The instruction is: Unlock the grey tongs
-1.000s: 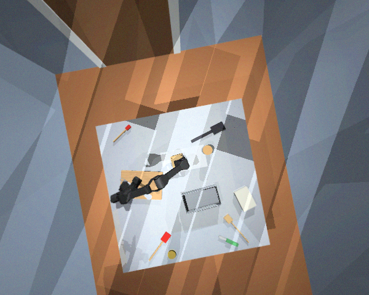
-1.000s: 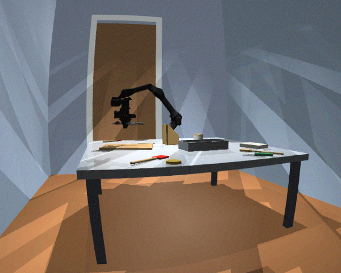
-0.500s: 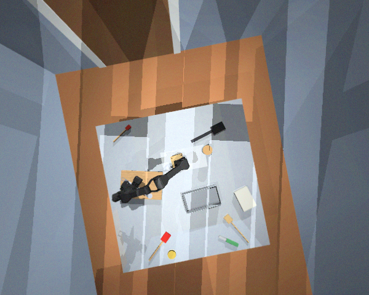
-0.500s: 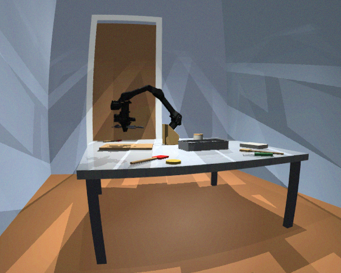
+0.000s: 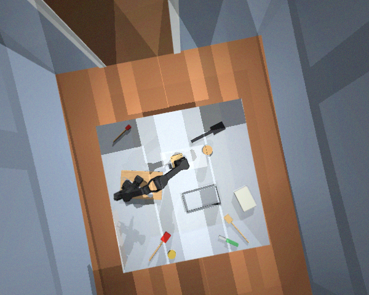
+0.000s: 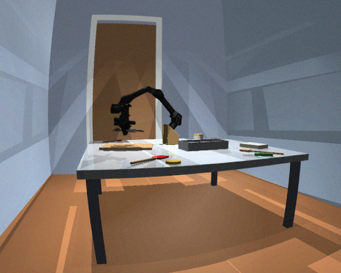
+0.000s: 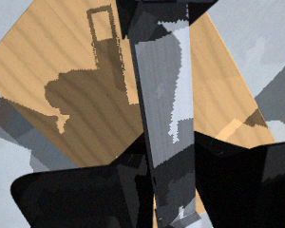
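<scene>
The gripper (image 6: 125,132) (image 7: 163,133) has its fingers nearly closed on the grey tongs (image 6: 135,130) (image 7: 163,95), level above the wooden board (image 6: 125,146) (image 7: 33,43) (image 5: 158,193), and unlocking probably calls for tilting the tips down and squeezing
</scene>
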Tool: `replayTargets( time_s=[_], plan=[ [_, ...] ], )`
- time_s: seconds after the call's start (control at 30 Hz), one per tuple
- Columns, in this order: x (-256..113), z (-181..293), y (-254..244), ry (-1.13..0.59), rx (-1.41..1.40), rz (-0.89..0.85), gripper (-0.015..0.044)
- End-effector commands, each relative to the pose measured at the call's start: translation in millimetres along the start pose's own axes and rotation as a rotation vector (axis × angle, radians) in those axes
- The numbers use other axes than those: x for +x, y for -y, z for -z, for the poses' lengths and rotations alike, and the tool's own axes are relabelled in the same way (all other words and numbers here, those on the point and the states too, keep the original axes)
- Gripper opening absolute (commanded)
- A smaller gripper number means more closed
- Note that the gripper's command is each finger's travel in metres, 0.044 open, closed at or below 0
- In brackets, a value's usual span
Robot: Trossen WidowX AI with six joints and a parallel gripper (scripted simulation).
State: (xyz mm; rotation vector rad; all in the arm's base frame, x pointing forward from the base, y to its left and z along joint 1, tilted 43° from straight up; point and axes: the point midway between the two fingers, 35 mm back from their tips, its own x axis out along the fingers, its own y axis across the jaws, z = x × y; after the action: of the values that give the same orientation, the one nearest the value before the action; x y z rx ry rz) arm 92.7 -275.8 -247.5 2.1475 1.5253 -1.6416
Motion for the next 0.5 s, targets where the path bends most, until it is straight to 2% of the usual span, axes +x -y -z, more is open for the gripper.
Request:
replayTargets(
  time_s=[0.0, 0.47],
  plan=[
    [8, 1, 0, -0.005, 0.006, -0.002, -0.015],
    [30, 2, 2, -0.005, 0.006, -0.002, -0.015]
  ],
)
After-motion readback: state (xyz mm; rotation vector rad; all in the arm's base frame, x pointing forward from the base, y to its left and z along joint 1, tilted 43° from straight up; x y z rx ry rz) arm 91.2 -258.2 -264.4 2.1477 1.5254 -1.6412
